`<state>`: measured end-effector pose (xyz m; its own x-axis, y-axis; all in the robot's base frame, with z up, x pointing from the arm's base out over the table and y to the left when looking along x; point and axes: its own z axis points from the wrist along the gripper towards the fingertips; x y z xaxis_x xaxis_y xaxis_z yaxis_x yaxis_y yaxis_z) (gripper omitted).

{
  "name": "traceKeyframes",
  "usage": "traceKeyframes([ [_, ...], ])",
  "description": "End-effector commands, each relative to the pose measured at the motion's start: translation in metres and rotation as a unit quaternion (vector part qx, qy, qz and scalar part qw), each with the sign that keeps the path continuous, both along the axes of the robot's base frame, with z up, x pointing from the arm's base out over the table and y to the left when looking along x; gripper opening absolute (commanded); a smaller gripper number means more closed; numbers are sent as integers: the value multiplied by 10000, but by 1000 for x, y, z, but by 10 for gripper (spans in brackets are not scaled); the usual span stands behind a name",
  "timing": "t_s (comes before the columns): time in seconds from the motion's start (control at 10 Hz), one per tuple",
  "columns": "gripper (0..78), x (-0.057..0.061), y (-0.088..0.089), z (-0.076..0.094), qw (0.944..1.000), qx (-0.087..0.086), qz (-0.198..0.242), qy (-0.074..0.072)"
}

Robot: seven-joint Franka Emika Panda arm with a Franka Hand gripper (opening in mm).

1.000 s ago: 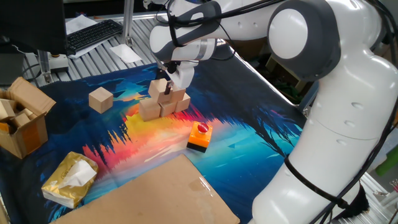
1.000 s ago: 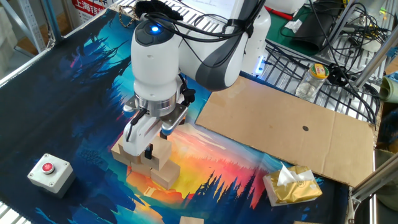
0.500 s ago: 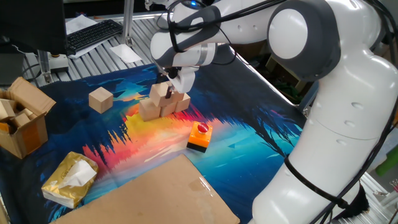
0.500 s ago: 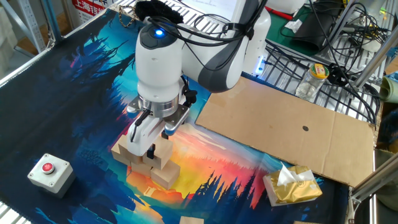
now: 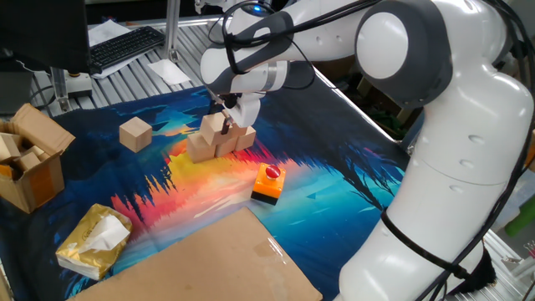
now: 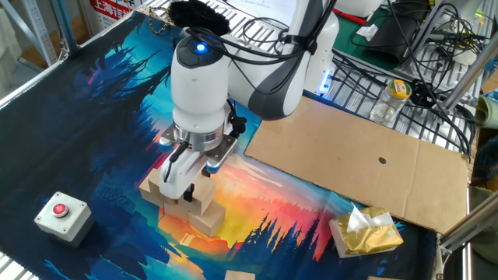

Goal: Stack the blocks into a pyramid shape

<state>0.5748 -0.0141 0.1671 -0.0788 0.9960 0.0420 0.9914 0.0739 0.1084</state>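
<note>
The tool had lowered slightly at the stacked blocks, jaws at the upper block over the lower ones; a spare block waited left.

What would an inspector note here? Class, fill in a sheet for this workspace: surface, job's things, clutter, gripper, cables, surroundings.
Surface: colourful printed mat, with a cardboard sheet lying on part of it.
Job's things: stacked blocks in the middle; a loose block apart from them.
Clutter: button box; open cardboard box; tissue pack.
Gripper: gripper at the stack's upper block; whether the jaws are open or closed on it cannot be told.
Cables: black bundle on the metal rack.
Surroundings: keyboard behind the mat.
</note>
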Motion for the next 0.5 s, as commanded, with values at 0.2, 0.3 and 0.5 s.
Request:
traceKeyframes([
  [0.2, 13, 2, -2, 0, 10000, -27, 79, -21],
  [0.3, 13, 2, -2, -1, 9999, -30, 95, -23],
  [0.5, 13, 2, -2, -1, 9999, -51, 146, -51],
])
